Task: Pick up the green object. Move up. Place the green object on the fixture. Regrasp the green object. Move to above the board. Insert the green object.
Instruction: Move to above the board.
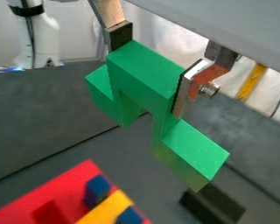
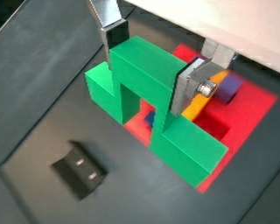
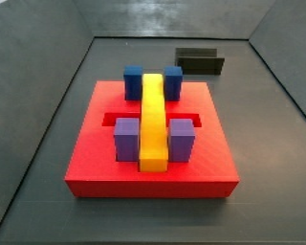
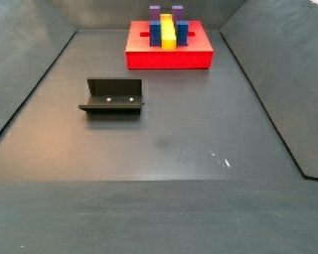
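Your gripper (image 2: 154,63) fingers are gripping the green object (image 2: 149,101), hovering over the board (image 2: 254,109); only insertion is remaining

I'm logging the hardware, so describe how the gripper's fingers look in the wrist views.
The gripper shows only in both wrist views, up off the floor. Its fingers are flat silver plates with dark pads; one carries a round screw head on a silver block. A pale housing sits above them. No cables or markings are visible on the gripper.
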